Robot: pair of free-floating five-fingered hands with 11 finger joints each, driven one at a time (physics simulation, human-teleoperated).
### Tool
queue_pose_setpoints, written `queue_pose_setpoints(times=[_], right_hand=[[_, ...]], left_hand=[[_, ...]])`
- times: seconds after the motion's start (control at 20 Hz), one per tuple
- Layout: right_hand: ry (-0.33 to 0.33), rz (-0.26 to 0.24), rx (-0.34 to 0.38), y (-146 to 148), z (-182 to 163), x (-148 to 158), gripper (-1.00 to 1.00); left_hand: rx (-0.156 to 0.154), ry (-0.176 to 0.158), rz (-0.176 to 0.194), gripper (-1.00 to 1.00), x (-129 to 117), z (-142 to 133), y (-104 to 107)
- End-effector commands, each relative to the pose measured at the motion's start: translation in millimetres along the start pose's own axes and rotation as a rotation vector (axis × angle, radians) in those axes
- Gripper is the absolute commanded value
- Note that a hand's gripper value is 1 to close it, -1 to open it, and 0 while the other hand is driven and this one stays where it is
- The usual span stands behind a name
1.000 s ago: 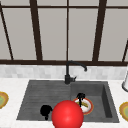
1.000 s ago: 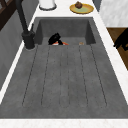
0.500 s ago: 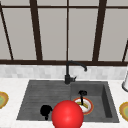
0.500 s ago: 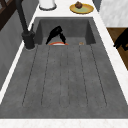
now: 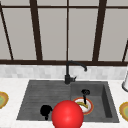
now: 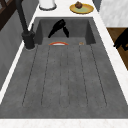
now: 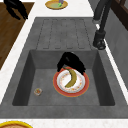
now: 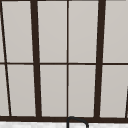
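Observation:
An orange-rimmed white plate (image 7: 82, 87) with a banana (image 7: 71, 78) on it lies on the floor of the sink basin (image 7: 100, 75). My right hand (image 5: 85, 93) hangs over the plate's far edge, open, its fingers pointing down toward the rim; it also shows in the side views (image 7: 70, 62) (image 6: 59, 27). My left hand (image 5: 45, 110) floats in front of the counter, out over the wooden floor (image 6: 122, 39) (image 7: 15, 8), open and holding nothing. A large red ball (image 5: 67, 115) sits in the foreground of the front view, covering part of the plate.
A black faucet (image 5: 68, 75) stands behind the sink, and a ribbed drainboard (image 6: 65, 77) lies left of the basin. A small round item (image 7: 38, 91) rests on the basin floor. Yellow plates (image 5: 2, 100) (image 5: 124, 110) sit on the counter at both ends, with a white jar (image 6: 47, 3) at the right.
My right hand has risen from low beside the plate to higher above it. The banana, plate and left hand have stayed put.

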Motion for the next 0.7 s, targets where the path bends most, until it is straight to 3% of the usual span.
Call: queue_pose_setpoints(times=[0.0, 0.25, 0.65], right_hand=[[0.007, 0.043, -0.013, -6.8, 22.7, -17.0, -1.0], [-0.017, 0.009, -0.014, -5.2, 38.8, -41.5, -1.0], [0.0, 0.02, -0.006, -20.3, 77.3, -73.0, -1.0]], left_hand=[[0.0, 0.0, 0.0, 0.0, 0.0, 0.0, 0.0], [0.0, 0.0, 0.0, 0.0, 0.0, 0.0, 0.0], [0.0, 0.0, 0.0, 0.0, 0.0, 0.0, 0.0]])
